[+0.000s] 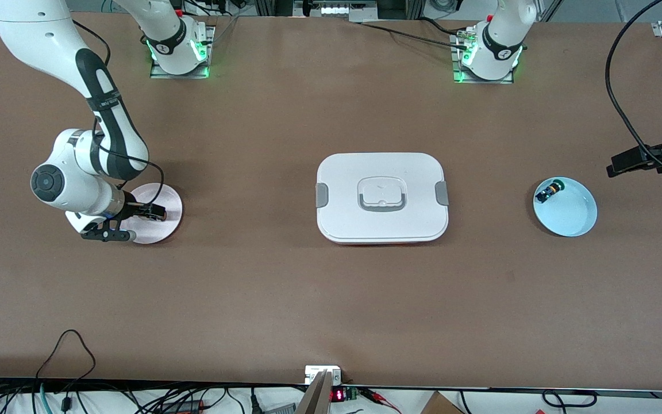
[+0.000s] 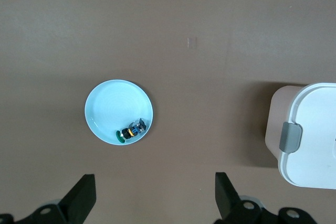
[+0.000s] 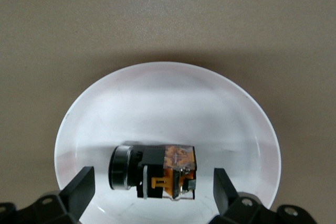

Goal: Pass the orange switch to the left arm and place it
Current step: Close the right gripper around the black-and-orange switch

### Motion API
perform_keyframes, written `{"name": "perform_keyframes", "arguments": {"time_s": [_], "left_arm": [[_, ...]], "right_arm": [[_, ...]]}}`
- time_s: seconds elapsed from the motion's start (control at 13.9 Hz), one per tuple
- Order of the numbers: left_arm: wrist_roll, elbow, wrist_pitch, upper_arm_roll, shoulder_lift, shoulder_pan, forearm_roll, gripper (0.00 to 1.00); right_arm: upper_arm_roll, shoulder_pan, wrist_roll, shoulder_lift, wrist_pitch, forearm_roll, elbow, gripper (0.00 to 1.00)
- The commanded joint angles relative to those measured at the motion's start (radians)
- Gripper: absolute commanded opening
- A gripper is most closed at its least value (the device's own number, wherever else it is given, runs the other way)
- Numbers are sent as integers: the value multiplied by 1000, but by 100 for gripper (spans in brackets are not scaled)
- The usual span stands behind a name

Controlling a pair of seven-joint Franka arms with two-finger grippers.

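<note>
The orange switch (image 3: 155, 174) has a black body with orange markings and lies on its side on a pale pink plate (image 3: 168, 98). My right gripper (image 3: 152, 195) is open and low over that plate, one finger on each side of the switch, neither visibly touching it. In the front view the right gripper (image 1: 130, 221) hides the switch over the plate (image 1: 164, 227) at the right arm's end. The white box (image 1: 382, 197) sits mid-table. My left gripper (image 2: 155, 198) is open and empty, high over the left arm's end of the table (image 1: 647, 158).
A light blue plate (image 1: 569, 210) at the left arm's end holds a small green-capped switch (image 1: 549, 191). Both show in the left wrist view, the plate (image 2: 113, 100) and the switch (image 2: 131, 131), with the box's corner (image 2: 310, 135) beside them. Cables run along the table's near edge.
</note>
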Motion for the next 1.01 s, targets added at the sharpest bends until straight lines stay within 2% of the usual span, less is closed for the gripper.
{"name": "perform_keyframes", "arguments": {"time_s": [0.0,0.72,0.79,0.86,0.93], "left_arm": [[-10,39,-24,-10,17,1,25,100],[-10,39,-35,-11,19,4,26,100],[-10,39,-36,-11,19,2,26,100],[-10,39,-36,-11,19,2,26,100],[-10,39,-36,-11,19,2,26,100]], "right_arm": [[15,-1,-15,8,15,21,-5,100],[17,2,-59,56,52,20,-10,100],[17,2,-62,56,52,20,-10,94],[17,2,-93,53,46,18,-10,79],[18,3,-116,51,37,18,-8,37]]}}
